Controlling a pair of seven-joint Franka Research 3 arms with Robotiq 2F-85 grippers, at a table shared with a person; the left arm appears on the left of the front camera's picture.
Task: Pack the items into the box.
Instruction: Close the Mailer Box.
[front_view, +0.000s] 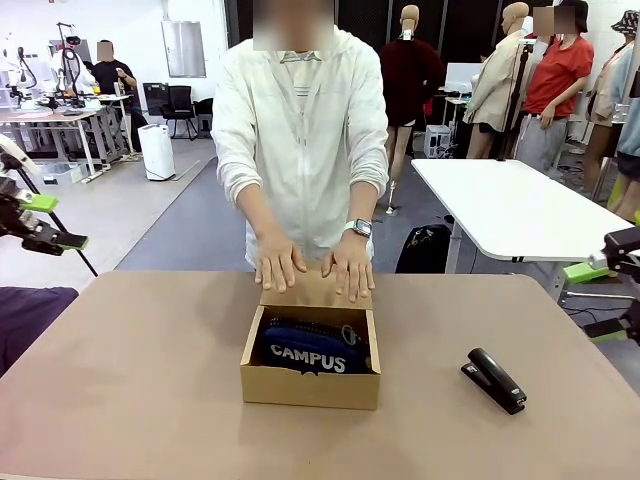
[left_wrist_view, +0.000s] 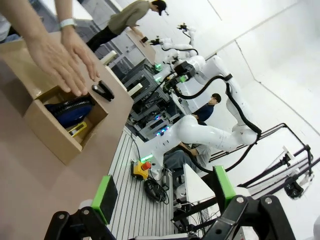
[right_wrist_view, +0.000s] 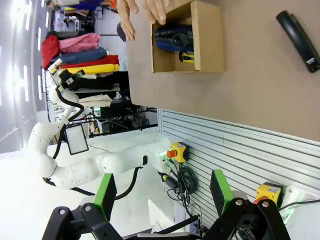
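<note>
The brown cardboard box (front_view: 310, 386) stands mid-table with the navy "CAMPUS" pouch (front_view: 308, 352) lying inside. The person's two hands (front_view: 312, 264) press on the lid flap (front_view: 316, 292), which is folded back at the far side. The left wrist view shows the box (left_wrist_view: 49, 131), the pouch (left_wrist_view: 70, 111) and the yellow-and-black knife (left_wrist_view: 78, 129) beside it. Seen from the right wrist, the knife (right_wrist_view: 186, 56) lies next to the pouch (right_wrist_view: 172, 37) in the box (right_wrist_view: 208, 40). My left gripper (front_view: 55, 222) (left_wrist_view: 165, 195) hangs open off the table's left. At the right edge my right gripper (front_view: 597, 300) (right_wrist_view: 162, 192) is open too.
A black stapler (front_view: 493, 379) (right_wrist_view: 298, 35) (left_wrist_view: 103, 91) lies on the table right of the box. A dark cloth (front_view: 28, 315) sits at the table's left edge. A white table (front_view: 510, 205) and people stand behind.
</note>
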